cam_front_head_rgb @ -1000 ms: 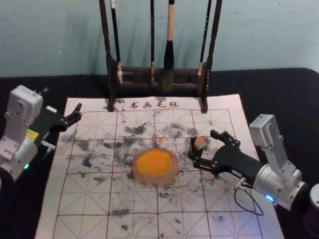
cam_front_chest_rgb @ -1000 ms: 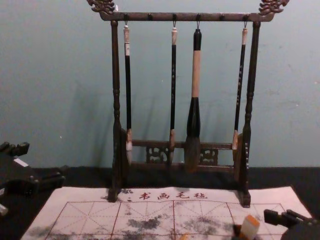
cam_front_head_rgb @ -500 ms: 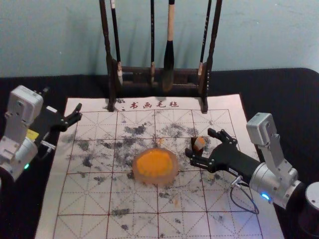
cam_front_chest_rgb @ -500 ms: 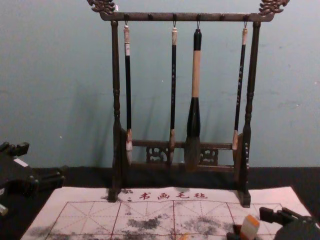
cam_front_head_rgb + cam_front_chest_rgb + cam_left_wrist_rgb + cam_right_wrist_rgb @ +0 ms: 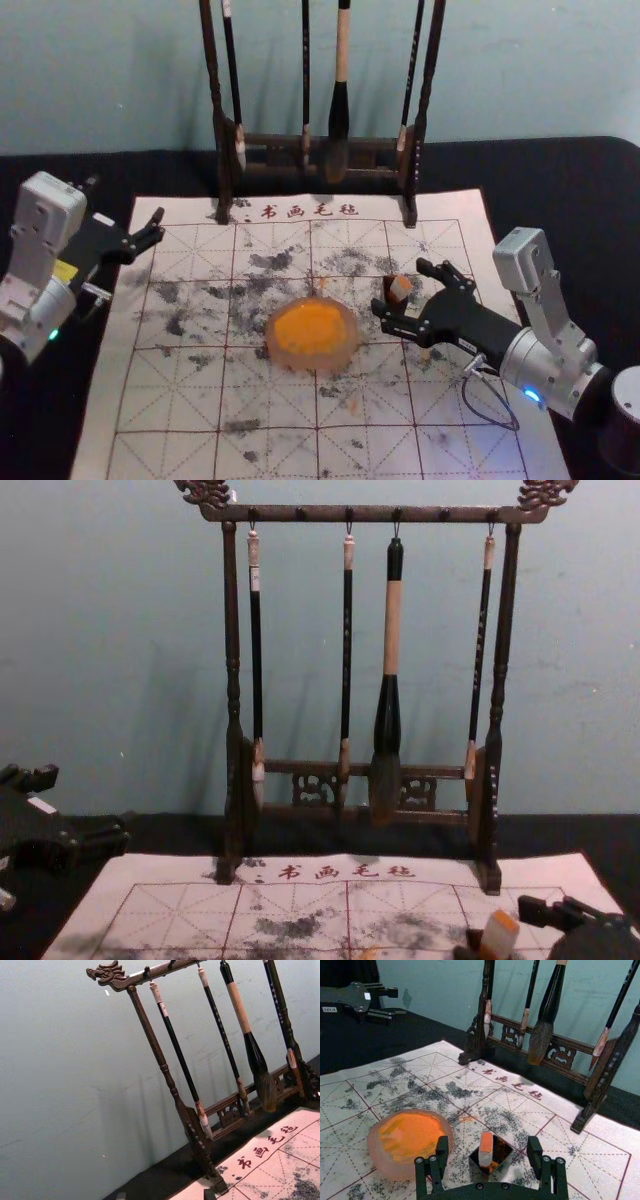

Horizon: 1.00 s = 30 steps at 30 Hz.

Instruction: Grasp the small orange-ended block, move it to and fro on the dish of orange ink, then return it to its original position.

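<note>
My right gripper (image 5: 405,292) reaches in from the right in the head view, its fingers spread around the small orange-ended block (image 5: 400,289). In the right wrist view the block (image 5: 485,1150) stands tilted in a small dark open box (image 5: 502,1152), between the fingertips of the right gripper (image 5: 488,1152) and touched by neither. The round dish of orange ink (image 5: 311,333) lies on the mat to the left of that gripper. Over the mat's far left corner, my left gripper (image 5: 146,232) is parked with its fingers apart.
Behind the mat (image 5: 266,398) stands a dark wooden rack (image 5: 233,780) with several hanging brushes, the thick one (image 5: 387,720) among them. A pale wall rises behind it. Black cloth (image 5: 560,190) surrounds the mat.
Compared with a second ago, my right gripper has shifted slightly left, its fingers now farther around the block. Over the last half second it has barely moved. The left arm has stayed still.
</note>
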{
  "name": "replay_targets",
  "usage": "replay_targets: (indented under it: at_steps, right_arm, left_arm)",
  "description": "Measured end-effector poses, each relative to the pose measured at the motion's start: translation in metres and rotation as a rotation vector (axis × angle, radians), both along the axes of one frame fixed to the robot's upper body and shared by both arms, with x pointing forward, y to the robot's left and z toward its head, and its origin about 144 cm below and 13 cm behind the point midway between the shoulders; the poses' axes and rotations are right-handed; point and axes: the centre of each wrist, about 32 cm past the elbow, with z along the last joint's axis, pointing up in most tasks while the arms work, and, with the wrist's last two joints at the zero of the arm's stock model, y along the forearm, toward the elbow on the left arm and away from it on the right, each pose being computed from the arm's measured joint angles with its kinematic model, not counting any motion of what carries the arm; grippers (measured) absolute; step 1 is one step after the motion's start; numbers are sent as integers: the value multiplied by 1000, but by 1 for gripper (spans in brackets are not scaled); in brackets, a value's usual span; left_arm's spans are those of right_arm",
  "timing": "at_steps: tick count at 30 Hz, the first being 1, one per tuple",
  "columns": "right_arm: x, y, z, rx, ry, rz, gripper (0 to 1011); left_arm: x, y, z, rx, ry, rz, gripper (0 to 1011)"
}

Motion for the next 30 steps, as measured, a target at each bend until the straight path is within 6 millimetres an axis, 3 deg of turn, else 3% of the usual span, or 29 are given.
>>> replay_targets:
  at_steps: [5,11,15,24,26,27,29,30]
  right_arm:
    - [0,0,0,1,1,0,934]
    - [0,0,0,2,1,0,738]
    - [0,0,0,2,1,1,660]
    - [0,0,0,3,0,1,335]
    - [0,0,0,3,0,1,302]
    - [0,0,0,3,0,1,233]
    - [0,0,0,3,0,1,216]
    - [0,0,0,3,0,1,144]
  left_arm:
    - [0,0,0,0,0,0,1001]
    - [0,0,0,0,0,0,1001]
    - [0,0,0,0,0,0,1001]
    - [0,0,0,0,0,0,1001]
    - [0,0,0,0,0,0,1001]
    - [0,0,0,0,0,0,1001]
    - [0,0,0,0,0,0,1001]
    - [0,0,0,0,0,0,1001]
